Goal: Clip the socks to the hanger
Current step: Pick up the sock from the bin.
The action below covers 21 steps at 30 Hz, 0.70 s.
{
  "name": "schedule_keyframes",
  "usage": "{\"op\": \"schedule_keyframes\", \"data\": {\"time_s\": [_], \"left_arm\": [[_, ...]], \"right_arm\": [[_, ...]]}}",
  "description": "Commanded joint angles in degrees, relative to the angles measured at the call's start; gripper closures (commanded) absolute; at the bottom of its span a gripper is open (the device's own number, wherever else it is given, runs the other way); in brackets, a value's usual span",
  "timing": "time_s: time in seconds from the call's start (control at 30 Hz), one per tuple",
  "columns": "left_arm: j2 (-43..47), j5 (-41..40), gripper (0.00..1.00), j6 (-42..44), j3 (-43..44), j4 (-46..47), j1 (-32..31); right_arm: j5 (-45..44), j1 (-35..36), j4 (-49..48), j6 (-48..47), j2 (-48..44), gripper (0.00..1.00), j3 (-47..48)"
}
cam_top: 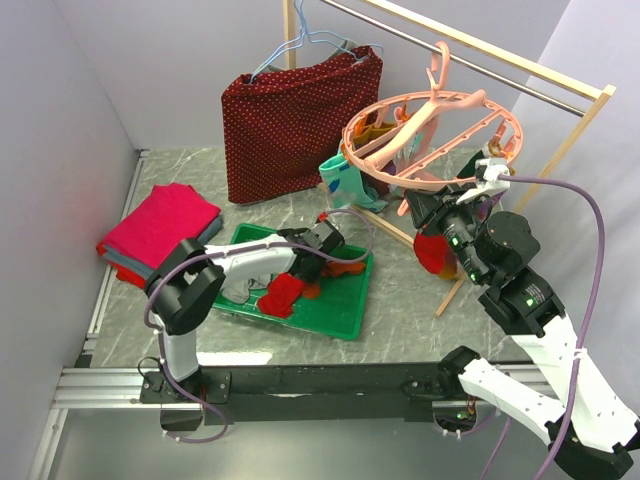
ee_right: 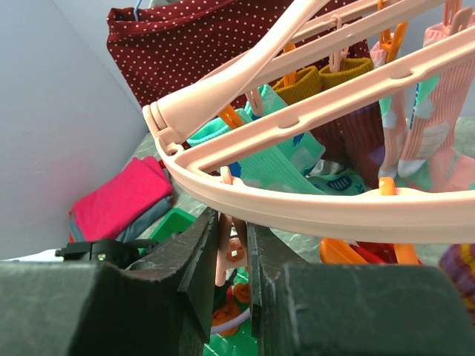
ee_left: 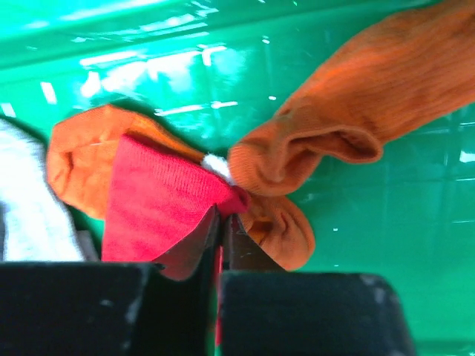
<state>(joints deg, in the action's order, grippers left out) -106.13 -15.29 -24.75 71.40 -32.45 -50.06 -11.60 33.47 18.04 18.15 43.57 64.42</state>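
Closest to us, the left jaws are pinched narrow on the folded edge of a red sock, down in the green tray on the near side of the tabletop. Touching that sock we see an orange sock stretching away from it, another orange piece tucked under the red, and a pale grey sock beside them. Over to the right jaws: they're squeezed on a pink clip peg dangling under the near rim of the hanger. The hanger hangs by its hook on the wooden rack at the far right, with a teal sock, mustard and pink-striped ones pegged beneath it. Behind, we spot the dark-red dotted cloth; at the left, a folded pink-red stack.
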Motion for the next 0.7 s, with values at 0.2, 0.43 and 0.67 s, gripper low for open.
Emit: {"op": "schedule_keyframes", "data": {"time_s": [0.2, 0.43, 0.67], "left_arm": [[14.62, -8.78, 0.99, 0.23, 0.32, -0.42, 0.05], [25.08, -5.65, 0.99, 3.21, -1.6, 3.95, 0.58], [38.53, 7.54, 0.99, 9.46, -5.65, 18.37, 0.49]], "right_arm": [[-0.71, -0.34, -1.7, -0.48, -0.77, 0.88, 0.44], [-0.27, -0.25, -1.78, -0.49, -0.77, 0.88, 0.79], [0.87, -0.34, -2.49, -0.22, -0.51, 0.87, 1.32]]}}
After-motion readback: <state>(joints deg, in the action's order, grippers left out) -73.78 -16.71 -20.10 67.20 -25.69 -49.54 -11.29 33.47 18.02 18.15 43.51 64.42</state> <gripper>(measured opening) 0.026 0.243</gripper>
